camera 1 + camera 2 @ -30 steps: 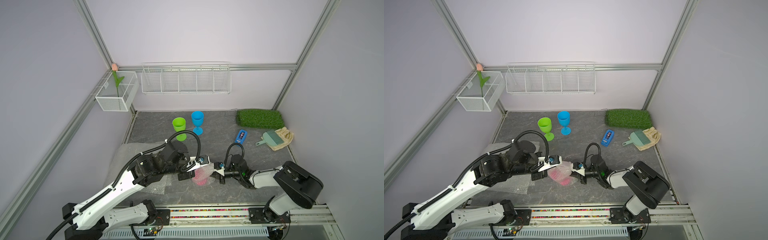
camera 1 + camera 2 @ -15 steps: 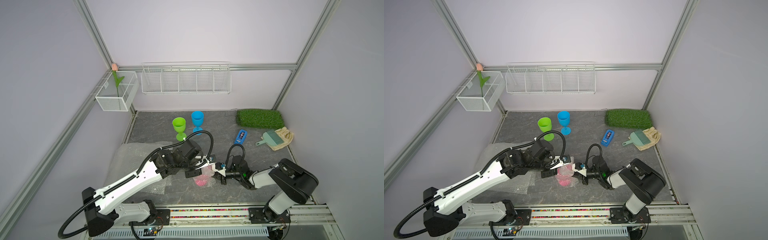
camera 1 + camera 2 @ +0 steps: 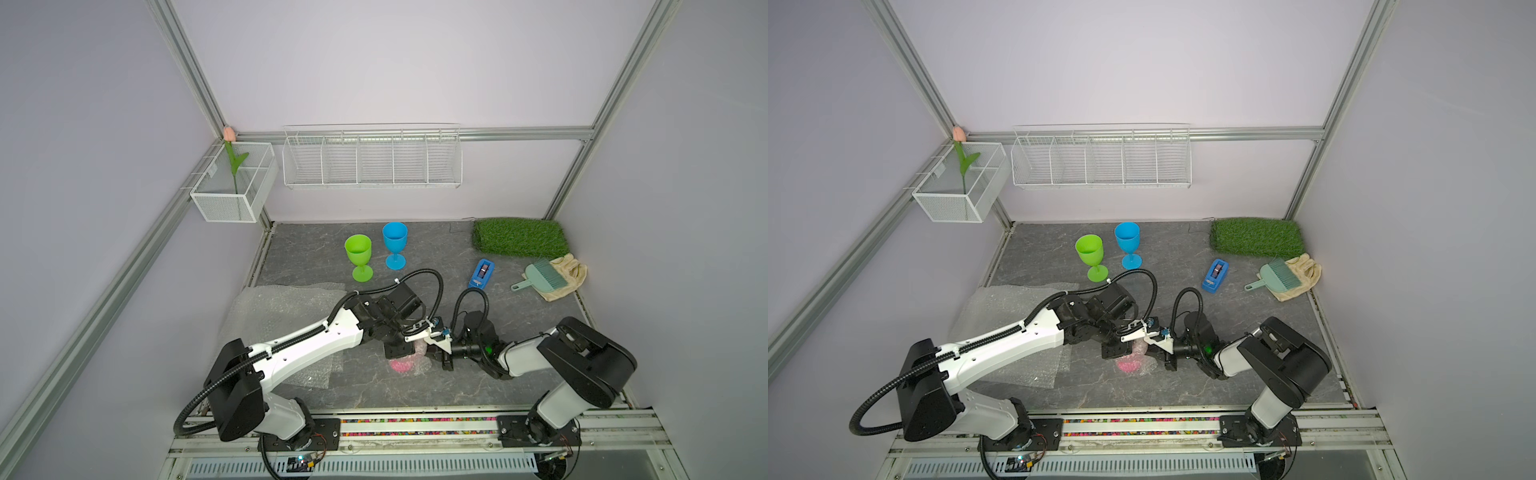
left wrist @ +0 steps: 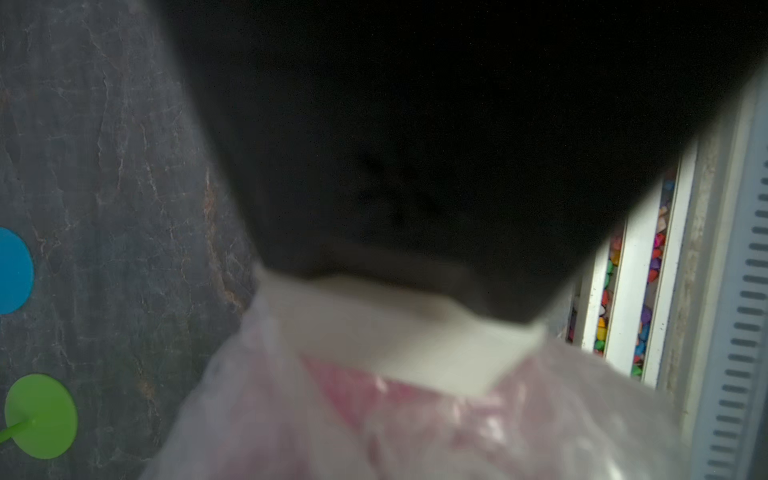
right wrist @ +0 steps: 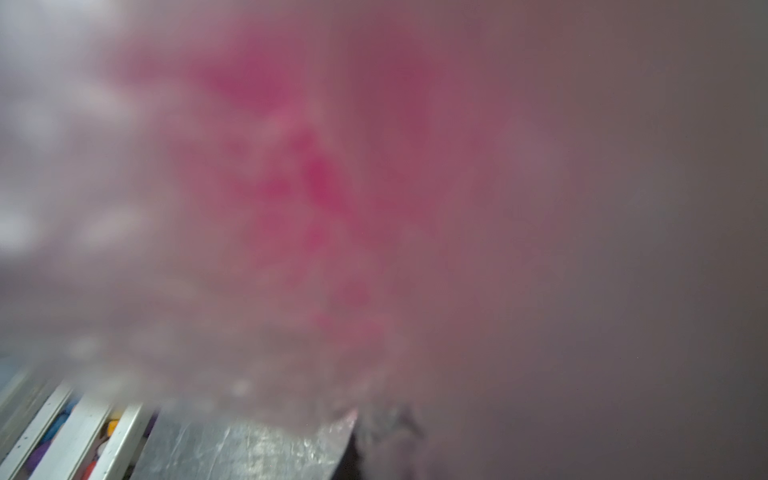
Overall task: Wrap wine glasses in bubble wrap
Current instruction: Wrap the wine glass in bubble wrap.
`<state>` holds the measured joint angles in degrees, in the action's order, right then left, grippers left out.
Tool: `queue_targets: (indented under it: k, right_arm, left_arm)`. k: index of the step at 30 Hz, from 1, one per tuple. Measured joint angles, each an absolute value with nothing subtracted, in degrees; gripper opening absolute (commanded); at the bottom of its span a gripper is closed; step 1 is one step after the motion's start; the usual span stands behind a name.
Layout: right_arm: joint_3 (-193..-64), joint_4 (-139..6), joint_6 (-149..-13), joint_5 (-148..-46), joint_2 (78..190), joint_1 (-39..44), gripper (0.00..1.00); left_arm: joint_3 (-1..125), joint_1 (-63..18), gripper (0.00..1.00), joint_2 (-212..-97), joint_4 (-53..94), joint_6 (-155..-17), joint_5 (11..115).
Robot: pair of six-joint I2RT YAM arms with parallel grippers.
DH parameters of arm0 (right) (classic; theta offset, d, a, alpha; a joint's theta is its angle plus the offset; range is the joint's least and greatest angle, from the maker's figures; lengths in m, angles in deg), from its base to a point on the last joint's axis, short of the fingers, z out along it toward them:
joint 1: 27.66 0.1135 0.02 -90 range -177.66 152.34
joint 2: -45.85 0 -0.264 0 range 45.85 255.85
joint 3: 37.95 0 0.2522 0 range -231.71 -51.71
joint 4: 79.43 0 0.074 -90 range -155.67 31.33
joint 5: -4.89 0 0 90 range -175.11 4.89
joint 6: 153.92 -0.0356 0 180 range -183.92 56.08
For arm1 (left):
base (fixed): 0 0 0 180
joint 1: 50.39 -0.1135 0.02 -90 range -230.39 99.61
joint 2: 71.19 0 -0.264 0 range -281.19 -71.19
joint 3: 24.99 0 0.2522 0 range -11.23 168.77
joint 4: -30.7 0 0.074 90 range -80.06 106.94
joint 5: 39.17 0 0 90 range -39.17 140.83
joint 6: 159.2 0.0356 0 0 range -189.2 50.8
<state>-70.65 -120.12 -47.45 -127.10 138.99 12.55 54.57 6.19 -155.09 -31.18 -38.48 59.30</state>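
The pink wine glass (image 3: pixel 402 365) (image 3: pixel 1128 365) lies near the table's front, wrapped in bubble wrap (image 4: pixel 519 415) (image 5: pixel 124 291). My left gripper (image 3: pixel 405 356) (image 3: pixel 1126 354) sits over it from the left, shut on the bubble wrap. My right gripper (image 3: pixel 433 357) (image 3: pixel 1153 356) meets the bundle from the right, also shut on the film. Neither wrist view shows its own fingertips clearly. The green wine glass (image 3: pixel 358 251) (image 3: pixel 1090 251) and the blue wine glass (image 3: pixel 395 239) (image 3: pixel 1127 239) stand upright further back, bare. Spare bubble wrap sheets (image 3: pixel 282 307) (image 3: pixel 1009 309) lie flat at the left.
A green grass mat (image 3: pixel 519 237) lies at the back right. Nearer are a blue tape dispenser (image 3: pixel 482 272) and a teal dustpan brush (image 3: pixel 544 278) on a beige cloth (image 3: pixel 571 270). A wire rack (image 3: pixel 372 158) and a mesh basket (image 3: pixel 232 195) hang on the walls.
My left arm has stretched out lower and carried its gripper right and nearer the front, over the wrapped pink glass. The right gripper and the bundle have barely moved.
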Motion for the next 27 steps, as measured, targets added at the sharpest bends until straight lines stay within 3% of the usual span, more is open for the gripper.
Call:
queue_targets:
  k: [14,21,27]
  right_arm:
    - [-70.6,-120.6,-47.5,-126.7,139.2,12.0,0.07]
    - [-70.7,-121.7,-47.5,-126.8,139.2,11.8,0.07]
    - [-70.8,-120.9,-47.5,-126.7,139.2,11.8,0.07]
  left_arm:
    - [53.8,2.7,0.01,-156.6,-28.3,-42.0,64.0]
    - [55.1,2.9,0.3,-154.4,-31.4,-47.9,60.5]
    - [60.6,2.8,0.44,-151.0,-36.1,-50.8,58.6]
